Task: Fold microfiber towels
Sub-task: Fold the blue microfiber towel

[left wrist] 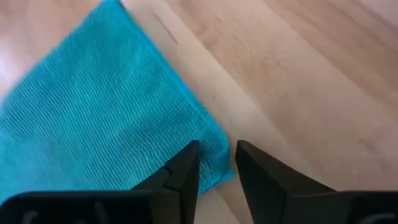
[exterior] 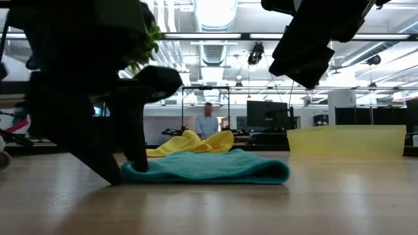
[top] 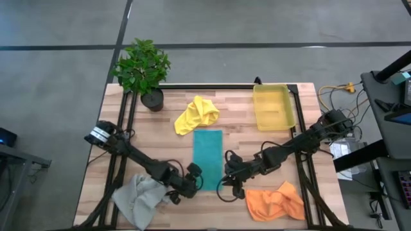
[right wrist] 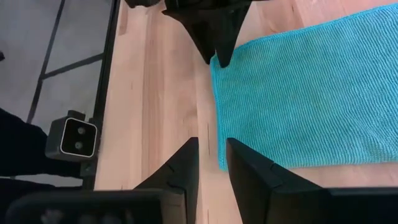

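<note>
Two slightly parted claws, left [top: 194, 172] and right [top: 229, 168], flanking the folded teal towel's [top: 207, 158] near corners.

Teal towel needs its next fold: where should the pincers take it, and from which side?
Take the teal towel by its two near corners, left pincer and right pincer descending from above. It lies flat in a long strip, those corners exposed on bare table.

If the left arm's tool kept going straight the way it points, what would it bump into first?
Probably the near corner of the teal towel: the left tool has that corner just ahead, showing between its parted fingers, with bare table beyond. Depth is hard to judge.
</note>
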`<state>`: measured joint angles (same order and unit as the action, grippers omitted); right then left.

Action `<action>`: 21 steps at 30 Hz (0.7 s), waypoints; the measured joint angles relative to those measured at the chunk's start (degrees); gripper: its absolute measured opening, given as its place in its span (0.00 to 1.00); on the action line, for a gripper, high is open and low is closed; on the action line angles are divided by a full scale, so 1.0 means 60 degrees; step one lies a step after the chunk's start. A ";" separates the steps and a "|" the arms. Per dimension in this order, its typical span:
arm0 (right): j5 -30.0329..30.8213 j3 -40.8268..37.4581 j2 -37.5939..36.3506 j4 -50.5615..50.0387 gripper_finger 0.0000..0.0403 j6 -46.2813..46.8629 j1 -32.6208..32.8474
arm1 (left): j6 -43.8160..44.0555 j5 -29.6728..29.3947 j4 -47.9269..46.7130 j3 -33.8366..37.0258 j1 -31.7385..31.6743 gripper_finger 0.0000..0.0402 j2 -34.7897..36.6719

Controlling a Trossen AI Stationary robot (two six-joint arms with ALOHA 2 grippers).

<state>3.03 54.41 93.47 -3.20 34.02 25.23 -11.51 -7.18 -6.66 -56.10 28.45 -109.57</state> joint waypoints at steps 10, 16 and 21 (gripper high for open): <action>0.0000 0.0000 -0.0004 0.0007 0.19 -0.0007 0.0000 | 0.0610 0.0429 -0.0306 0.0011 -0.0073 0.02 -0.0173; -0.0028 0.0005 0.0152 0.0216 0.19 -0.0866 0.0007 | 0.0613 0.0440 -0.0308 0.0025 -0.0105 0.00 -0.0151; -0.0131 0.0223 0.0625 0.0379 0.27 -0.3009 0.0026 | 0.0617 0.0444 -0.0298 0.0036 -0.0116 0.00 -0.0121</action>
<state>2.24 55.75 97.22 -0.93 15.97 25.39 -7.81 -4.51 -8.45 -55.88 27.75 -110.29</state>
